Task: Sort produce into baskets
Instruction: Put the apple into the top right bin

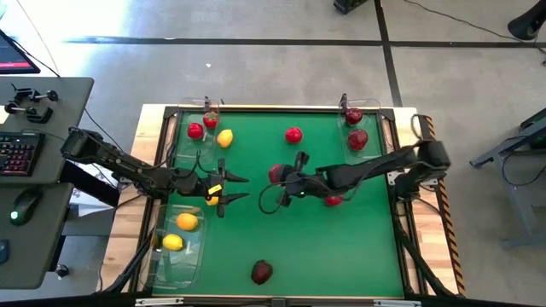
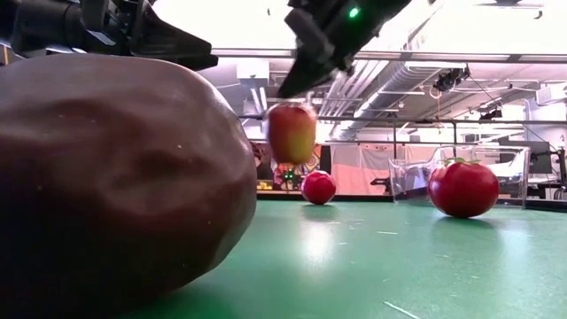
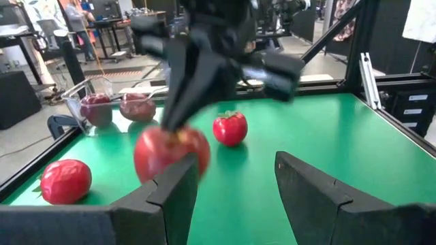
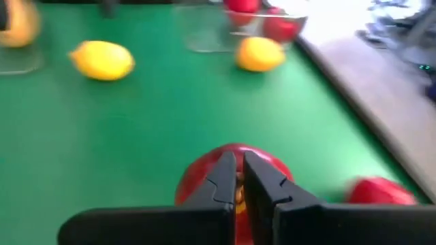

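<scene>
1. Here the right gripper [image 4: 238,178] sits over the middle of the green table [image 1: 341,239], its two dark fingers pressed nearly together on the stem of a red-yellow apple [image 2: 291,133]. In the low view that apple hangs clear of the table under the fingertips.
2. The left gripper [image 1: 232,188] is just left of the right one, jaws spread and nothing between them; a lemon [image 1: 212,199] lies just under it. In the left wrist view the held apple is right ahead of its open fingers.
3. Near-left tray [image 1: 162,264], clear plastic with rounded corners: two lemons [image 1: 179,232], yellow-orange and smooth.
4. Far-left tray [image 1: 207,106]: one small red fruit [image 1: 210,119] at its mouth; a second small red fruit [image 1: 195,130] and another lemon [image 1: 224,137] lie beside it. Whether these two are inside the wall I cannot tell.
5. Far-right tray [image 1: 373,128]: two dark red apples [image 1: 357,128], one behind the other.
6. Loose on the table: a bright red fruit [image 1: 293,134] toward the far middle, another red fruit [image 1: 333,200] partly hidden under the right arm, and a dark brownish-purple, oblong fruit at the near edge. This last one fills the left of the low view, dull and faceted.
</scene>
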